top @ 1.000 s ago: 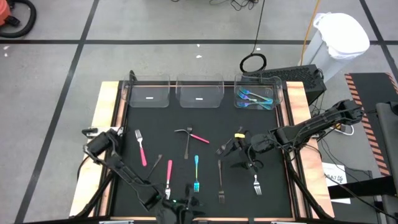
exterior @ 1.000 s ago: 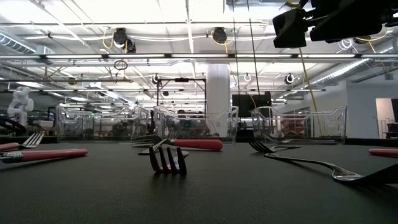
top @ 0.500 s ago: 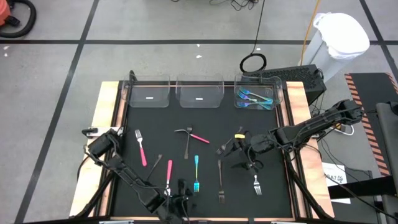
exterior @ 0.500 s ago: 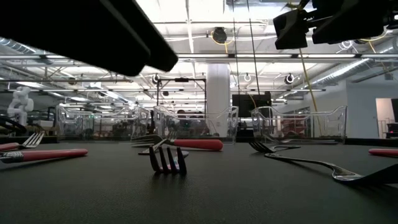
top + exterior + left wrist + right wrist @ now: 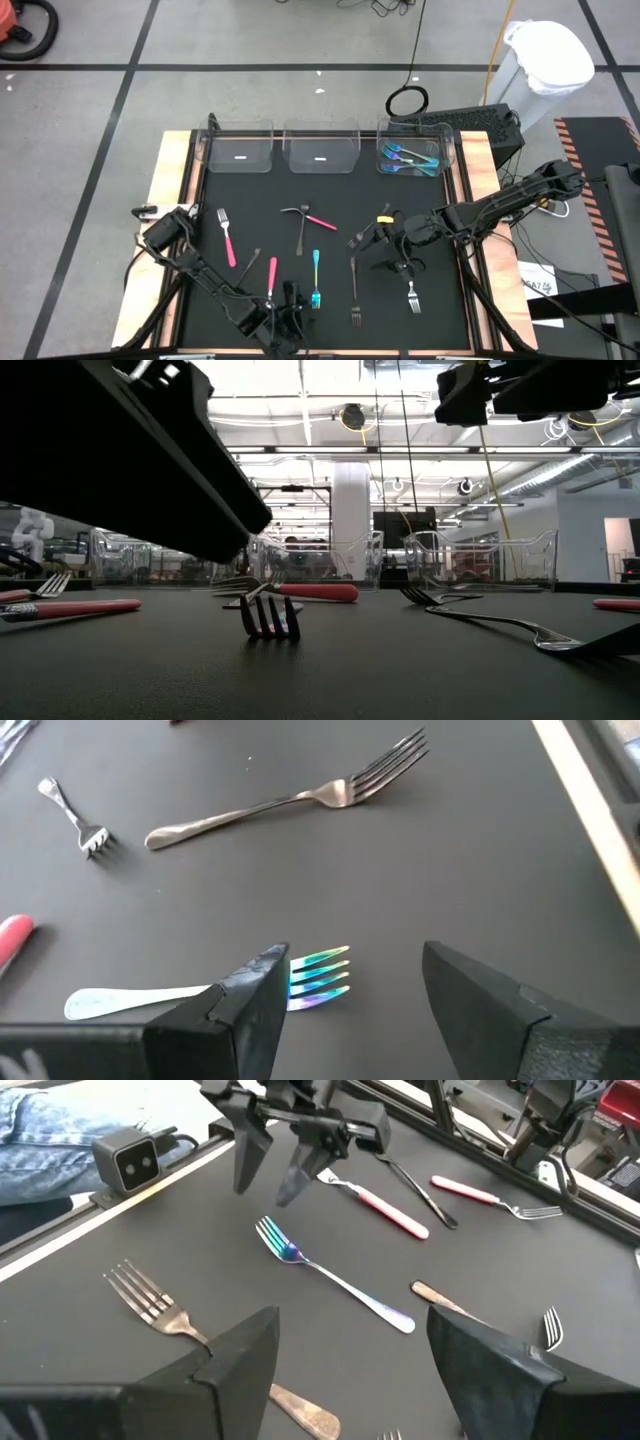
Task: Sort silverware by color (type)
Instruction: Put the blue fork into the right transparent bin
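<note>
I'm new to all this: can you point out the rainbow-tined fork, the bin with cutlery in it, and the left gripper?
Rainbow-tined fork [image 5: 318, 976], left wrist view, tines.
Bin with cutlery [image 5: 447, 148], high view, right wall.
Left gripper [image 5: 283, 1168], right wrist view, between fingertips.

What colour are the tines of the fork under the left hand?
Iridescent rainbow tines on the fork, clearest in the left wrist view.

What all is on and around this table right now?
clear bins: three, clear, row along the far edge
teal silverware: a few, teal-blue, in the right-hand bin
teal fork: one, teal, mat centre towards the front
pink-handled silverware: three, pink, left and centre of mat
dark or silver silverware: about four, scattered on mat
mat: one, black, covering the table
trash can: one, white, floor beyond the right side
left gripper: open, by the teal fork
right gripper: open, above the mat's right half
</note>
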You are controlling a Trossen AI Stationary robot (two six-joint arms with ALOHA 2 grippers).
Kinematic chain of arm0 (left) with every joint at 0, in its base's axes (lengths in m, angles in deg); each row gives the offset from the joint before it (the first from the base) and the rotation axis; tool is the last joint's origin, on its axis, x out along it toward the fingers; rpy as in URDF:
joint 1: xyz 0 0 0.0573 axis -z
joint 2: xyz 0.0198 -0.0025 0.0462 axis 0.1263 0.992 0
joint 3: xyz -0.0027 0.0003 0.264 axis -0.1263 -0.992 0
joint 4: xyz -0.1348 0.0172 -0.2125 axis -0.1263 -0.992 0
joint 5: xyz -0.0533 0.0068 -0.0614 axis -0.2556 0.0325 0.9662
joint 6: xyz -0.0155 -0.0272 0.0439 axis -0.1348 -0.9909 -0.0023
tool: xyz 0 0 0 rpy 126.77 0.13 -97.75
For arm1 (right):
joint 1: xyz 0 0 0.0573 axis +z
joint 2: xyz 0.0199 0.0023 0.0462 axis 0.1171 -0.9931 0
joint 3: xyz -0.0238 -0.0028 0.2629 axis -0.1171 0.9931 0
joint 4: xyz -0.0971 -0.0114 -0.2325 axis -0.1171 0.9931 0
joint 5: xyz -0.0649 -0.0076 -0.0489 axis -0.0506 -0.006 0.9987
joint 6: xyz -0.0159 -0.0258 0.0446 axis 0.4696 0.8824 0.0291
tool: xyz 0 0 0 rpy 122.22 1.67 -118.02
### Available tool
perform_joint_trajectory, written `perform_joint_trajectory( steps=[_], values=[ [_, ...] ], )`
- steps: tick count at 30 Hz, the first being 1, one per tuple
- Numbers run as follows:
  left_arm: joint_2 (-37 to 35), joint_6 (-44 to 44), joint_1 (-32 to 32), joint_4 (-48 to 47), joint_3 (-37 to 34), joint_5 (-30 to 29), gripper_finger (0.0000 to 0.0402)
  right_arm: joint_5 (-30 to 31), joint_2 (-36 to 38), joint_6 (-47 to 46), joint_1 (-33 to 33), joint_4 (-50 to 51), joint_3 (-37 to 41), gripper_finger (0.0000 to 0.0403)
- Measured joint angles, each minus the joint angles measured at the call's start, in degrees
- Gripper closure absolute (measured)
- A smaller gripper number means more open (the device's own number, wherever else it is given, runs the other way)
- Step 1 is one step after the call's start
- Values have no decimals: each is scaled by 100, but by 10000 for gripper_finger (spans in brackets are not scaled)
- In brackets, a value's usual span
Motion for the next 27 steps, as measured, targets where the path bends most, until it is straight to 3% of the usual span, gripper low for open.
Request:
perform_joint_trajectory(
  steps=[12,20,27],
  values=[
    [463,-46,-135,218,-4,-49,172,2,0,-4,0,0,0,154],
    [726,-45,-178,402,22,-528,173,2,0,-4,0,0,0,154],
    [732,-58,-190,322,11,-603,234,2,0,-4,0,2,0,154]
  ],
)
